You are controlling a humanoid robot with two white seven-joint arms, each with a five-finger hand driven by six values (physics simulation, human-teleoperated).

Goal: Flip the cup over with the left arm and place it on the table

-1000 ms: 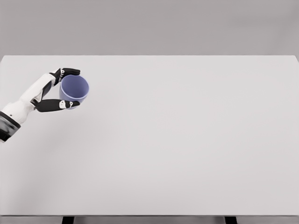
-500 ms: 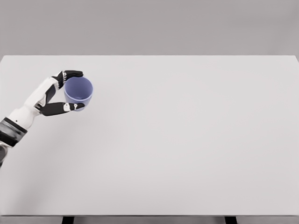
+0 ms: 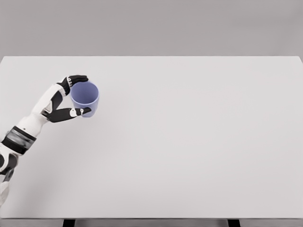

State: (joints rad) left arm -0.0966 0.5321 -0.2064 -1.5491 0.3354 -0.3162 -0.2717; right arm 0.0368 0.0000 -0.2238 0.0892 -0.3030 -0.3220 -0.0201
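Note:
A blue cup [image 3: 86, 98] shows at the left of the white table [image 3: 189, 142], mouth up and facing the camera. My left hand [image 3: 75, 97] is shut on it, with dark fingers [image 3: 78, 78] over the far rim and the thumb [image 3: 71, 114] under the near side. The left arm reaches in from the lower left edge. Whether the cup's base touches the table cannot be told. The right arm does not show.
The table's left edge runs close behind the left forearm [image 3: 33, 124]. Dark table legs [image 3: 69, 222] show under the front edge.
The left hand has carried the cup a little right and toward the front, and the cup has tipped more upright. More of the arm now shows.

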